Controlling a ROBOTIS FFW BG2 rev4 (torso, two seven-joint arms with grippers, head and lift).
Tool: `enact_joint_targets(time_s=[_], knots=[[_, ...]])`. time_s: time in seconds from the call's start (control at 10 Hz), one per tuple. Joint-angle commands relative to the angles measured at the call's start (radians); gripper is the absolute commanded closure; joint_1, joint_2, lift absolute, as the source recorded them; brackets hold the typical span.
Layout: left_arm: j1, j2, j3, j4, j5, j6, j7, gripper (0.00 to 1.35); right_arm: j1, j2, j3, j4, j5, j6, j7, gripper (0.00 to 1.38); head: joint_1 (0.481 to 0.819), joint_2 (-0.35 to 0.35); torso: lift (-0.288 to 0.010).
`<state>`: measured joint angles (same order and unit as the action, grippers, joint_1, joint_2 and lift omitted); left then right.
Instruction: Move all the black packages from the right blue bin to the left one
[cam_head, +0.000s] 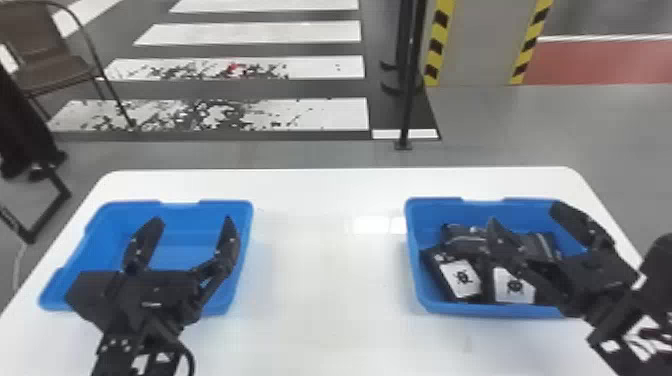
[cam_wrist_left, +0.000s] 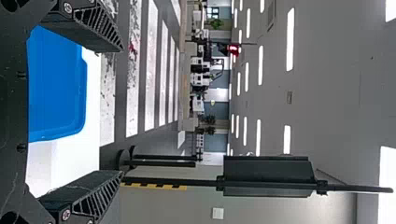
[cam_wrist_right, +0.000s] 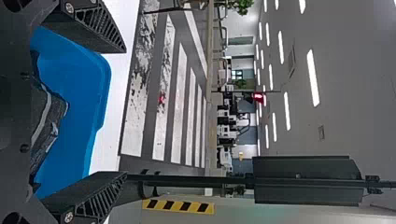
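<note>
The left gripper (cam_head: 192, 220) has its ribbed black fingers spread, holding nothing; below them sits the left blue bin (cam_head: 102, 235), a smooth, round-cornered plastic tub. Between the two claws stretches the glossy white table (cam_head: 325, 280). The right gripper (cam_head: 524, 213) is likewise released, its fingers wide above the right blue bin (cam_head: 417, 250), where crinkled black packages (cam_head: 462, 279), some with pale, flat labels, lie beneath it.
</note>
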<state>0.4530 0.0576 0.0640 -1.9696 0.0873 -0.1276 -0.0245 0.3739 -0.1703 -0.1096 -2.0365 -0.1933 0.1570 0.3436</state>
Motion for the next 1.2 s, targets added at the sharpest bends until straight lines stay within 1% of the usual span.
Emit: enact_joint_targets(time_s=[0.0,0.6,0.7,0.8,0.9,1.1], knots=[[-0.001,0.002,-0.004,0.002,0.000,0.000,0.000,0.11,-0.001,0.000,0.000,0.001,0.000,0.000,0.000,0.09,0.695,0.044,-0.154],[-0.004,0.004,-0.008,0.015,0.004,-0.015,0.000,0.11,-0.001,0.000,0.000,0.003,-0.006,0.000,0.000,0.09,0.695,0.039,-0.154],[-0.004,0.004,-0.008,0.017,0.006,-0.017,0.000,0.11,-0.006,0.000,0.000,0.006,-0.014,0.025,0.000,0.09,0.695,0.039,-0.154],[-0.004,0.004,-0.006,0.017,0.008,-0.020,0.000,0.11,-0.023,-0.002,-0.004,0.018,-0.032,0.088,-0.008,0.09,0.695,0.039,-0.154],[-0.004,0.004,-0.008,0.017,0.010,-0.020,0.000,0.11,-0.060,-0.006,-0.006,0.020,-0.024,0.167,-0.018,0.09,0.695,0.038,-0.154],[-0.004,0.005,-0.016,0.017,0.010,-0.022,0.000,0.11,-0.138,-0.021,-0.008,-0.002,0.004,0.388,-0.020,0.09,0.695,0.030,-0.154]])
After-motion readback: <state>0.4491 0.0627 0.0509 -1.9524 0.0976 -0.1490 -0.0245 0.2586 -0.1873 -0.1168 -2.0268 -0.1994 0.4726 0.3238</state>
